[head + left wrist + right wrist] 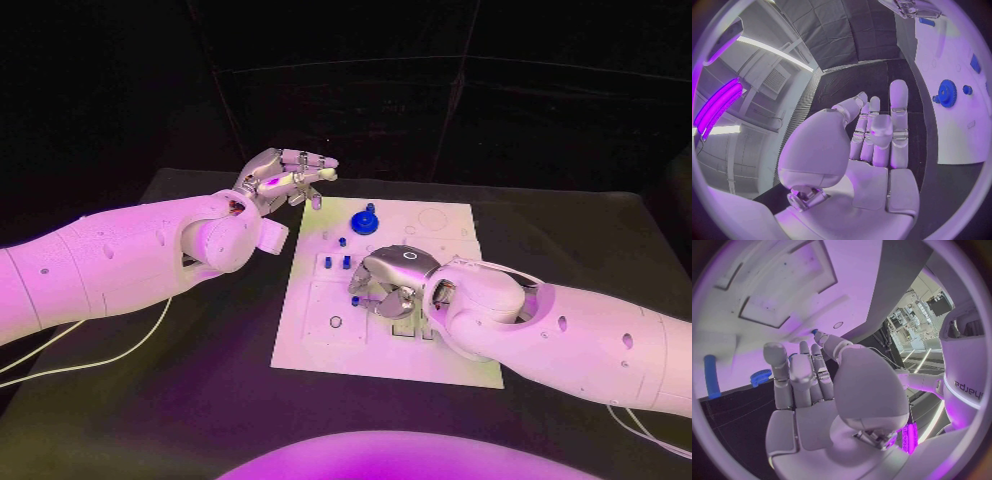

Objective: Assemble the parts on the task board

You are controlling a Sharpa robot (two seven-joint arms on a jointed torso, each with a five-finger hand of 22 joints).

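Right hand (387, 285) hovers over task board (447, 365) centre, fingers apart, whether it grasps a part cannot be told. Left hand (286, 175) released, off board at 10 o'clock. Blue gear (365, 220) at board's 12 o'clock. Advice: lower slowly, align fingertips over small blue pegs (343, 262).

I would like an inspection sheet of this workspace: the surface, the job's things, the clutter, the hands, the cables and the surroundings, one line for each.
Surface: black table, dark cloth-like top.
Job's things: white rectangular task board in the middle; a blue gear-shaped part and small blue pegs stand on it; recessed slots and round holes show in the plate.
Clutter: nothing seen.
Hands: left hand raised beside the board's far left corner, fingers apart, holding nothing; right hand low over the board's middle, whether it holds a part cannot be told.
Cables: white cable hangs from the left arm; another by the right arm.
Surroundings: black backdrop behind the table.
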